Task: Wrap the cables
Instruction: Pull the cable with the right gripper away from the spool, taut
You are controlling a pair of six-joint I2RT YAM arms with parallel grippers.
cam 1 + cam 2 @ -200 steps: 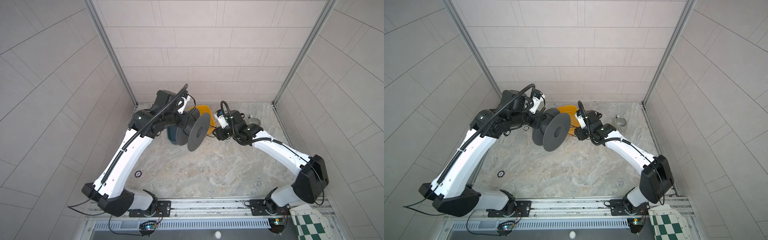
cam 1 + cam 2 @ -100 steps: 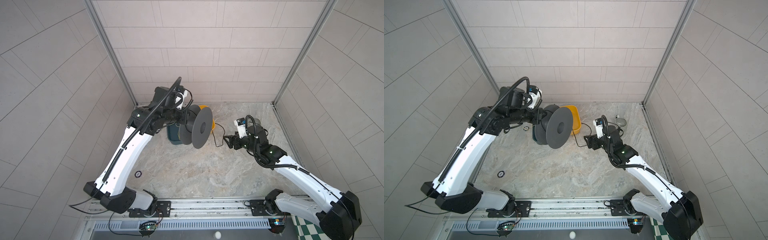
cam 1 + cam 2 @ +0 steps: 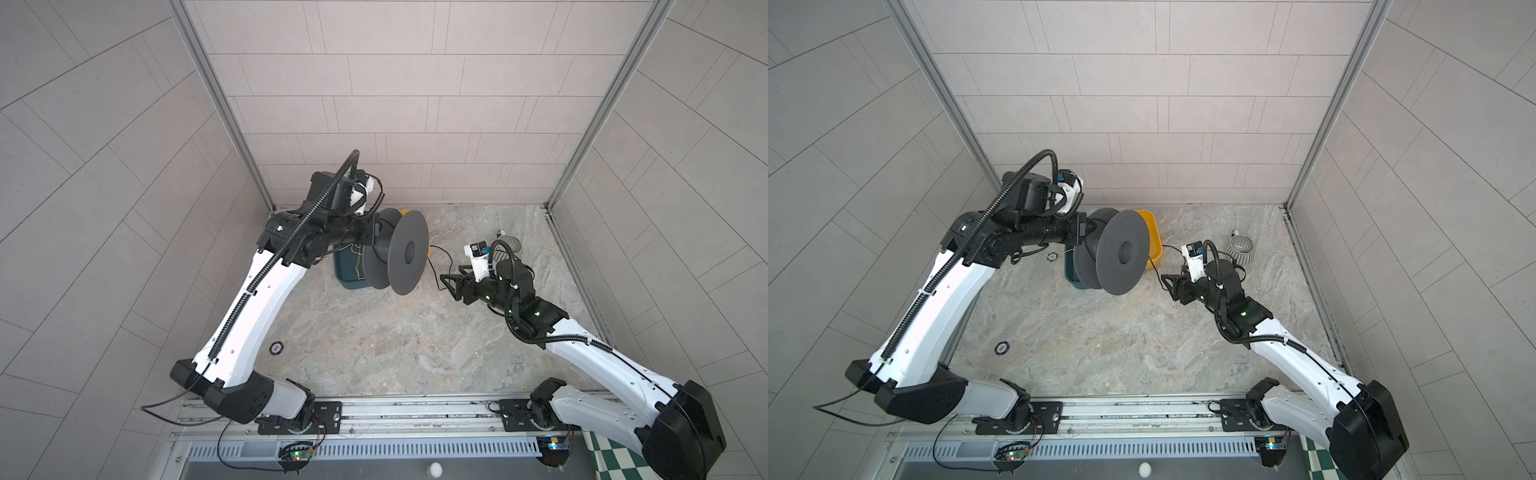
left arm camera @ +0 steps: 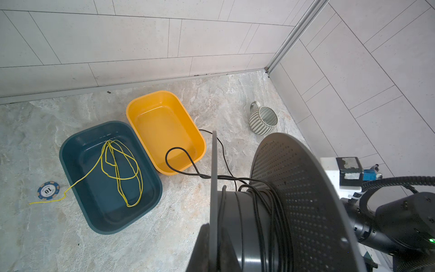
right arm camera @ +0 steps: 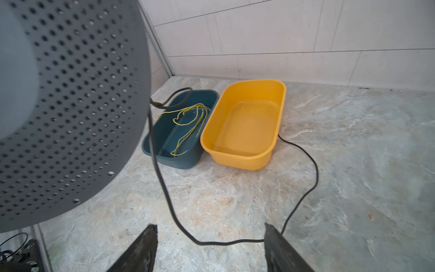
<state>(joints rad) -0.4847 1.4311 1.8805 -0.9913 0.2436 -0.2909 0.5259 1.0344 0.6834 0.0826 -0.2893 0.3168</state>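
Both top views: left gripper [image 3: 374,239] pinching raised spool [image 3: 405,251], left-centre; cable [image 3: 439,266] trailing rightward to right gripper [image 3: 448,281].
Left wrist: cable [image 4: 270,207] turns wound on spool [image 4: 294,188] hub.
Right wrist: right gripper [image 5: 209,237] fingers spread, cable [image 5: 164,188] slack between them.

In both top views the spool [image 3: 405,249] hides the fingertips of my left claw [image 3: 374,232] and most of the blue tub [image 3: 344,276]. In my right wrist view the spool is blurred and cropped, and the black cable [image 5: 316,175] vanishes behind the yellow tub [image 5: 242,131].
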